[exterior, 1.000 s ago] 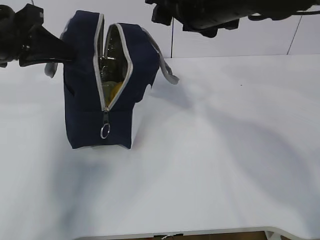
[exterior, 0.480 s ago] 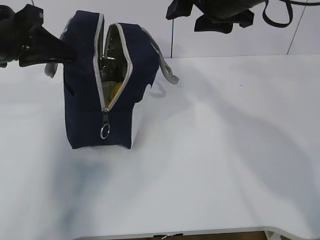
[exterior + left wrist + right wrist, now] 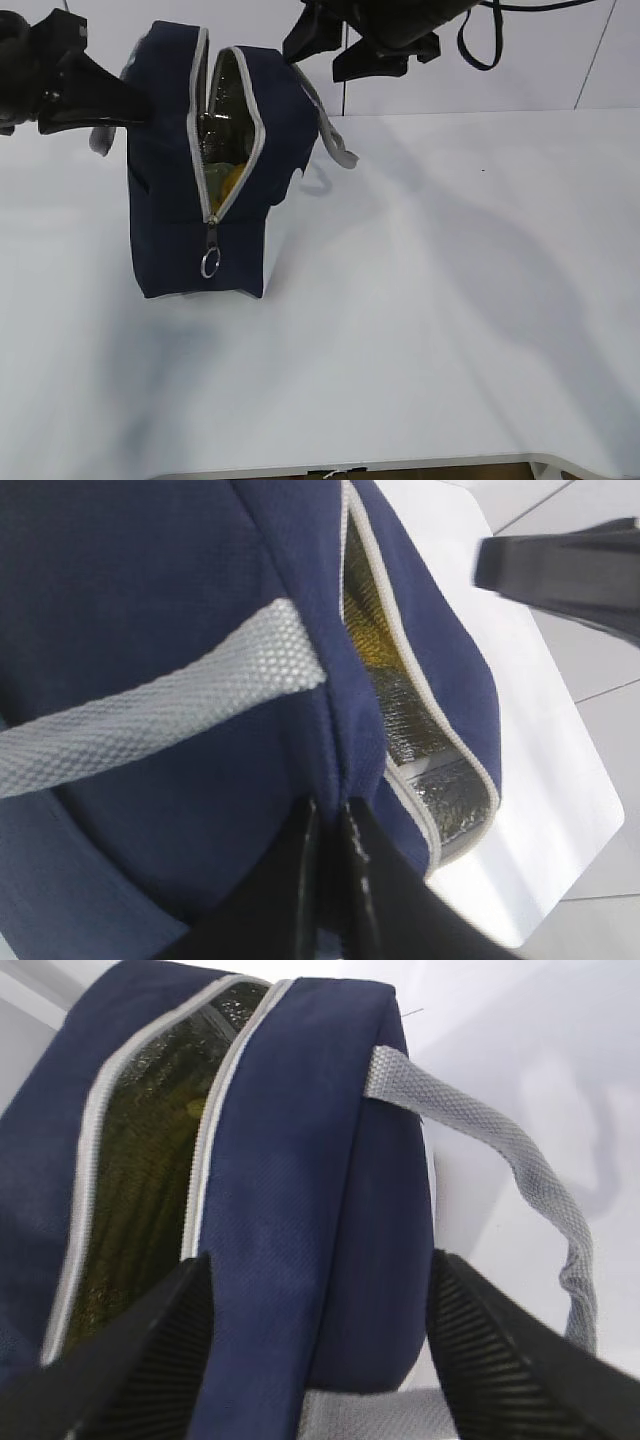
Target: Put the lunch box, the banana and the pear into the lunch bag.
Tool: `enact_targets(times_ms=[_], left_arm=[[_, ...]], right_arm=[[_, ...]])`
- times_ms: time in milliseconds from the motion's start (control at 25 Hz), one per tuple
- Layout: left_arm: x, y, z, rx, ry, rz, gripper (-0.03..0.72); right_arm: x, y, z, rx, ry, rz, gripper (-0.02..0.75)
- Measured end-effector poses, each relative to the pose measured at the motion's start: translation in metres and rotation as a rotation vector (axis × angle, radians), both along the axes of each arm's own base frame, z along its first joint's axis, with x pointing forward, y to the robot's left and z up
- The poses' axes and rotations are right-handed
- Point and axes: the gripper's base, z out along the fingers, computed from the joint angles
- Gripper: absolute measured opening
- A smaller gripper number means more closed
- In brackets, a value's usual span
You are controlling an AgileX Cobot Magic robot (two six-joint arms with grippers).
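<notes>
The navy lunch bag (image 3: 170, 200) stands on end on the white table, its grey zipper parted along the top and front. My left gripper (image 3: 140, 105) is shut on a fold of the bag's fabric (image 3: 330, 815) beside a grey handle (image 3: 150, 700). The right gripper (image 3: 315, 60) hangs open over the bag's top, its fingers on either side of the right-hand flap (image 3: 320, 1260). Something yellow (image 3: 228, 180) shows through the opening against the silver lining (image 3: 420, 750); I cannot tell whether it is the banana or the pear. The lunch box is hidden.
The metal ring pull (image 3: 210, 265) hangs low on the bag's front. A grey webbing handle (image 3: 335, 140) droops off the bag's right side. The table's front edge runs along the bottom of the exterior view.
The right gripper has swung left and down from above the table's middle to the bag's top right. The left gripper and the bag have stayed still.
</notes>
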Motion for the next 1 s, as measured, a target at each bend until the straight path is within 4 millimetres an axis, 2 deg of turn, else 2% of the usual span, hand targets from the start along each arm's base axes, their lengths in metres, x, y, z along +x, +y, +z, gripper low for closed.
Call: enact_targets(times_ms=[280, 560, 760, 1000], left_arm=[[0.0, 0.0, 0.0, 0.0, 0.0, 0.0, -0.009], [0.0, 0.0, 0.0, 0.0, 0.0, 0.0, -0.009], [0.0, 0.0, 0.0, 0.0, 0.0, 0.0, -0.009], [0.0, 0.0, -0.001, 0.013, -0.012, -0.009, -0.009]], right_arm=[[0.018, 0.01, -0.016, 0.017, 0.037, 0.026, 0.543], [0.026, 0.016, -0.031, 0.055, 0.085, 0.044, 0.531], [0.027, 0.018, -0.034, 0.051, 0.067, 0.07, 0.438], [0.027, 0.019, -0.033, 0.032, 0.009, 0.122, 0.251]])
